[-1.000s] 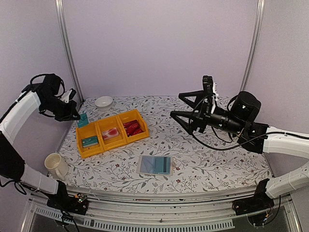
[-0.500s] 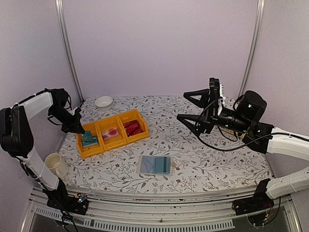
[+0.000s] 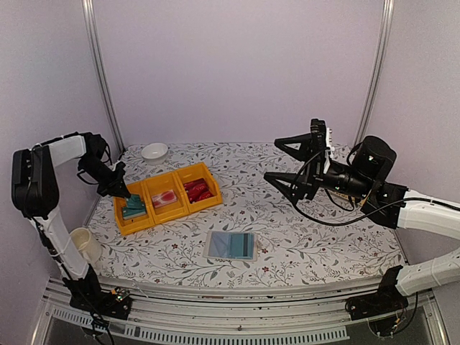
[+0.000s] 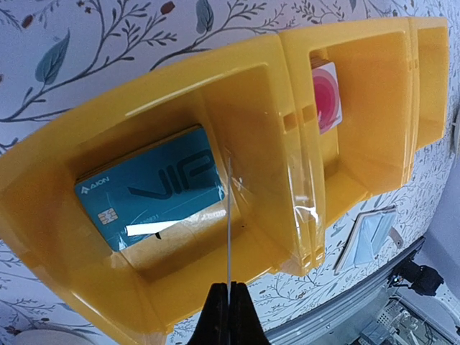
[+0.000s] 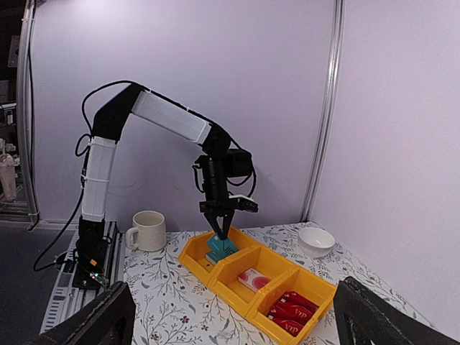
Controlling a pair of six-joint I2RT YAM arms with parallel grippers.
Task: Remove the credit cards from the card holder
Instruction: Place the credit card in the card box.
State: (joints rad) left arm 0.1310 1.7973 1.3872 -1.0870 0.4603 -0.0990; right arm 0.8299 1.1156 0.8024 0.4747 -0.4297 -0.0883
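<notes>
**Left arm holds teal card over left bin; right arm idle, jaws wide**

Near edge: white mug (image 3: 84, 245) at the left corner of the floral table (image 3: 323, 244). The card holder (image 3: 230, 245) lies flat near the front centre, apart from everything else, with a teal-blue panel showing through its top face.

Mid-table, left: row of three yellow bins (image 4: 287, 86).
- Left compartment: teal VIP card (image 4: 147, 190) lying face up on a small stack.
- Middle compartment: pink card (image 3: 164, 198).
- Right compartment: red cards (image 3: 198, 190).

The left gripper (image 4: 228, 287) points down over the left compartment. Its jaws are together, clamped on a held teal card (image 4: 228, 215), which the wrist view shows edge-on as a thin line, standing upright above the VIP card. Whether its lower edge touches the stack: cannot tell.

Mid-table, right: the right gripper (image 3: 271, 159) hangs above the table, jaws spread wide, nothing between them.

Far left: small white bowl (image 3: 154, 151) by the back wall.
</notes>
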